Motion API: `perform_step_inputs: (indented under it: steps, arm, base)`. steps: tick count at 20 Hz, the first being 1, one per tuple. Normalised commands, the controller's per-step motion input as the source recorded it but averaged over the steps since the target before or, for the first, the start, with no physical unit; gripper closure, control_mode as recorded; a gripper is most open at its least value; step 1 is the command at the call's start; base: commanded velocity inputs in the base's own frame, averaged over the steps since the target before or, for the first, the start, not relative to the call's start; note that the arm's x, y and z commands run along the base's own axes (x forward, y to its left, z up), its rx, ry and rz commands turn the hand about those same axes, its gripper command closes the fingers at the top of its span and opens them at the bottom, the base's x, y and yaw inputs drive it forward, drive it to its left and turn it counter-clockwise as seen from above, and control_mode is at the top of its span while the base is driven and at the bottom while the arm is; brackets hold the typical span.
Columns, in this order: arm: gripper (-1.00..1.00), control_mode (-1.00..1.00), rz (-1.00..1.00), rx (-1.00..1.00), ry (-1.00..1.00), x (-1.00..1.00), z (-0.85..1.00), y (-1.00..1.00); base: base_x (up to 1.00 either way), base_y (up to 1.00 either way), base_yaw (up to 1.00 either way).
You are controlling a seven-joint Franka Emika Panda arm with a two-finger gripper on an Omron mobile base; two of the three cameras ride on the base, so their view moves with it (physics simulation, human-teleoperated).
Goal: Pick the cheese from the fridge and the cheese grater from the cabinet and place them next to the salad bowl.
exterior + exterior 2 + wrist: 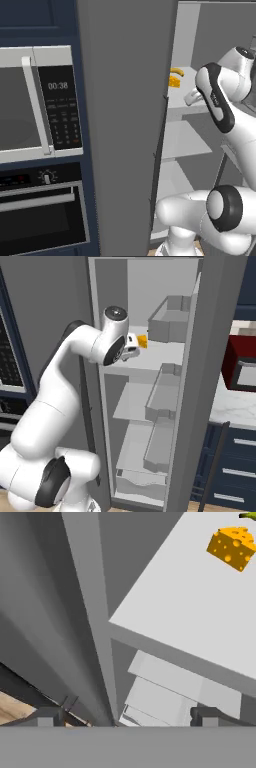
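Note:
The fridge stands open, with pale grey shelves and bins on the inside of its door. The cheese, a small orange wedge with holes, lies on an upper shelf. It also shows as cheese and cheese. My gripper is open with nothing between its fingers. It hangs above the shelf's near left corner, short of the cheese. From the right base camera the gripper sits just left of the wedge. The grater and salad bowl are out of view.
A yellow-green item lies just behind the cheese. The fridge's grey side wall is close on the hand's left. A microwave and oven stand left of the fridge. A red appliance and navy drawers are right.

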Motion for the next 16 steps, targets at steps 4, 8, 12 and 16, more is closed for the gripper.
perform_step_inputs:
  steps: [4, 8, 12, 16]
  arm:
    - [-1.00, -1.00, 0.00, 0.03, -0.02, 0.26, 0.00, -0.16]
    - [-1.00, -1.00, 0.00, 0.00, 0.00, 0.24, 0.02, -0.22]
    - [-1.00, -1.00, 0.00, 0.02, 0.00, 0.27, 0.02, -0.16]
    - [-1.00, -1.00, 0.00, 0.02, -0.02, 0.34, 0.00, -0.13]
  base:
    - [0.00, 0.00, 0.00]
    - [0.00, 0.00, 0.00]
    - [0.00, 0.00, 0.00]
    - [0.00, 0.00, 0.00]
